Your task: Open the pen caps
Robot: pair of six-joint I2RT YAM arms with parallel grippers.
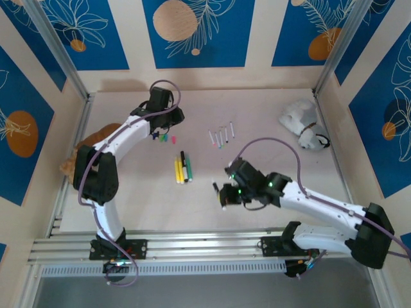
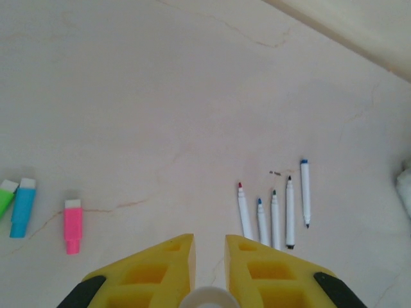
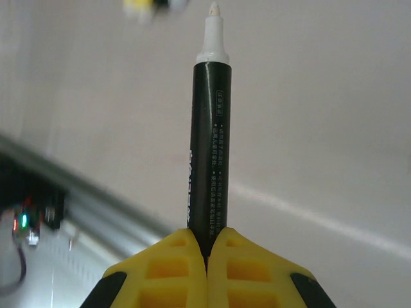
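The right hand (image 3: 207,242) is clenched on a black pen (image 3: 209,141), found uncapped with its white nib pointing outward. The left hand (image 2: 210,242) is parted slightly, and a pale, round-ended thing is seen between its fingers. It is held over the bench (image 2: 192,96) near the loose pen caps (image 2: 72,224), of which three are counted: green, blue and pink. Five bared white pens (image 2: 275,215) are laid in a row. About four further pens (image 1: 182,169), seemingly capped, lie mid-bench. Caps are judged light, rigid and slick, best pinched across their sides with the barrel held close by.
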